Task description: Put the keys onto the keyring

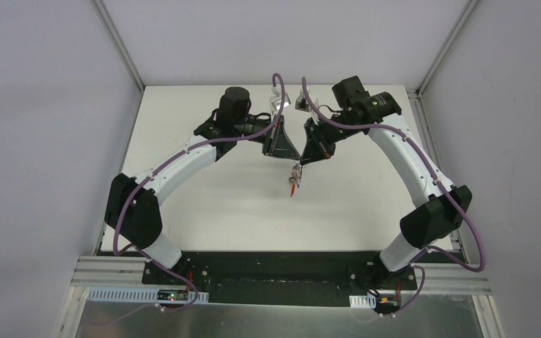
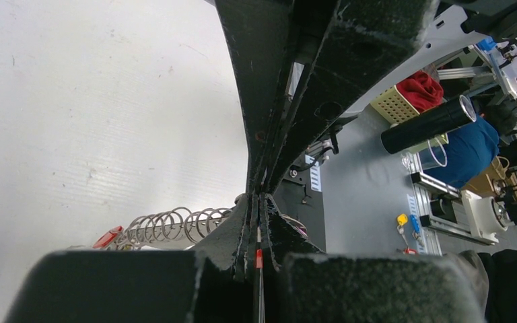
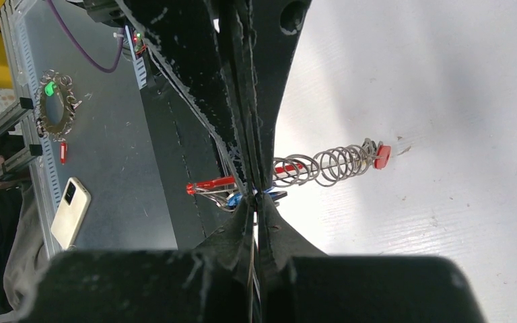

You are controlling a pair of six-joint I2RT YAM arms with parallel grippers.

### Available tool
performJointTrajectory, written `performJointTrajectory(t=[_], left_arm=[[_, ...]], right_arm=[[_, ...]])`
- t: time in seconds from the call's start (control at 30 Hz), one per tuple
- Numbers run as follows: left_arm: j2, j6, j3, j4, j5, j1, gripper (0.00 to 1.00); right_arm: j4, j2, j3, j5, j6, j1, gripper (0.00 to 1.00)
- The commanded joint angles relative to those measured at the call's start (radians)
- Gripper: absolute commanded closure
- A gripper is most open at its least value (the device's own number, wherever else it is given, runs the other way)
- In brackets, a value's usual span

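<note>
Both grippers meet tip to tip above the middle of the white table (image 1: 204, 204). The keyring (image 1: 294, 179), a silver wire coil with red pieces, hangs just below them. In the right wrist view my right gripper (image 3: 256, 200) is shut on the keyring (image 3: 330, 165) at its tips; a red bar, a blue key head (image 3: 237, 200) and a black key head show there. In the left wrist view my left gripper (image 2: 258, 198) is shut on a thin silver key with a red mark (image 2: 258, 258), seen edge-on, touching the right gripper's tips. The coil (image 2: 175, 225) lies to the left.
Grey walls and metal posts enclose the table on three sides. Off the table on the grey bench lie loose yellow and blue keys (image 2: 404, 222), a round ring with a green tag (image 3: 54, 108) and a phone (image 3: 69, 212).
</note>
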State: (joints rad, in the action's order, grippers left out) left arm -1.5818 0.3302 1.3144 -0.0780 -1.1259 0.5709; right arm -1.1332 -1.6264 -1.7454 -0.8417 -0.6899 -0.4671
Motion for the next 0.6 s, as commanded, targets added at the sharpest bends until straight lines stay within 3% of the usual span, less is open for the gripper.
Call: performJointTrajectory(t=[0.0, 0.17, 0.33, 0.57], left_arm=[[0.01, 0.033, 0.037, -0.054, -0.029, 0.012, 1.0], [0.025, 0.198, 0.001, -0.252, -0.037, -0.012, 1.0], [0.009, 0.427, -0.048, -0.529, -0.051, -0.022, 1.0], [0.006, 0.463, -0.062, -0.583, -0.049, -0.023, 1.0]], right_arm=[[0.053, 0.028, 0.01, -0.037, 0.026, 0.005, 0.96], [0.114, 0.076, 0.065, -0.091, 0.05, 0.052, 0.82], [0.159, 0.117, 0.119, -0.176, 0.054, 0.115, 0.76], [0.226, 0.167, 0.179, -0.242, 0.07, 0.148, 0.76]])
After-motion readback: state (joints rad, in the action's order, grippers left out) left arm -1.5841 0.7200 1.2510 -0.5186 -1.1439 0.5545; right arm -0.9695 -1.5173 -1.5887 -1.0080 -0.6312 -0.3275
